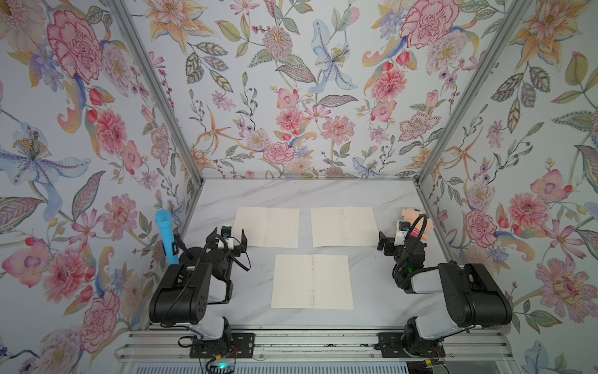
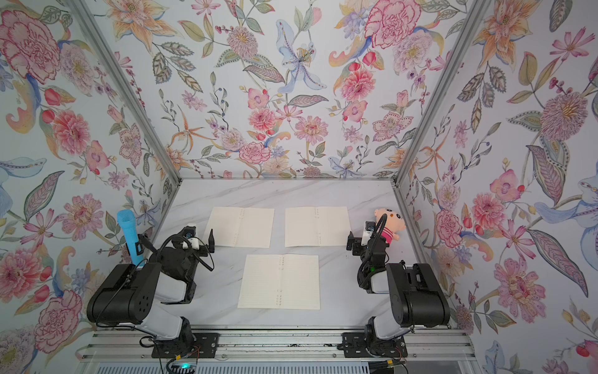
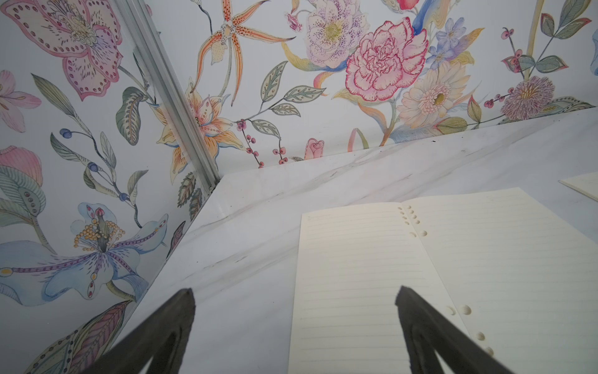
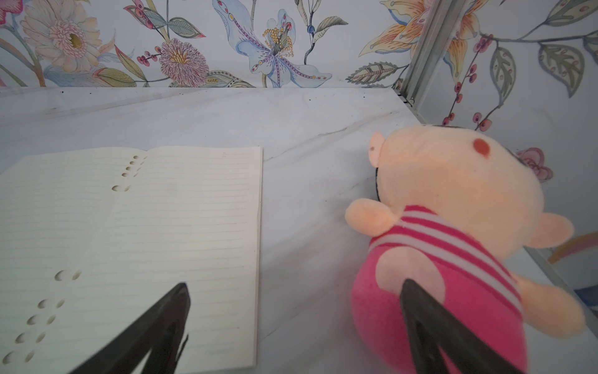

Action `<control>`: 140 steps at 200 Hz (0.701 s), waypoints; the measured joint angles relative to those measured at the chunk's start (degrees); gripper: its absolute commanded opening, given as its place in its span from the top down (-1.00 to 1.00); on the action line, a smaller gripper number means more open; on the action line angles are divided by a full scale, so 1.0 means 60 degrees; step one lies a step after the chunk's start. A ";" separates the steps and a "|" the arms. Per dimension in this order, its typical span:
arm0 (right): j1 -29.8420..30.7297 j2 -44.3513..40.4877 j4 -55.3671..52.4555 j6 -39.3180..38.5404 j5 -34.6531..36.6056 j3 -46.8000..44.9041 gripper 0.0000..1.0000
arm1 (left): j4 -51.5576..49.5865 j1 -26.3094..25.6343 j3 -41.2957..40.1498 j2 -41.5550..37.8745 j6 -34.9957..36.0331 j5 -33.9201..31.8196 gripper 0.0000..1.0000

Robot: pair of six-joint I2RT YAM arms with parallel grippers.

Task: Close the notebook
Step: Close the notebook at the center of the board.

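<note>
left gripper (image 1: pixel 228 239) spread, empty, straddling rear-left notebook's (image 1: pixel 266 226) outer edge | right gripper (image 1: pixel 383 241) spread, empty, likewise at rear-right notebook (image 1: pixel 343 226) | front notebook (image 1: pixel 312 281) open between arms | spines run front-to-back

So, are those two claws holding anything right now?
Nothing is held. The left gripper and the right gripper are both wide open, with nothing between their fingers.
</note>
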 measured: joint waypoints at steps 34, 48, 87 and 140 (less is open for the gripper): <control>0.0000 0.0000 0.0004 -0.0015 0.0000 0.0000 -0.99 | 0.0004 0.0000 0.0000 0.0000 0.0000 0.0000 -0.99; 0.0004 -0.0004 0.0000 -0.0018 0.0000 0.0000 -0.99 | 0.0033 0.0000 0.0000 -0.0004 0.0000 0.0004 -0.99; 0.0138 -0.0630 -0.1027 -0.0095 0.0280 0.0474 -0.99 | -0.0663 0.0000 0.0124 -0.0823 0.0015 0.0062 -0.99; 0.1027 -0.0936 -0.5865 0.1169 0.2488 0.4164 -0.99 | -0.3238 0.0000 0.1588 -0.1818 0.0018 0.0342 -0.99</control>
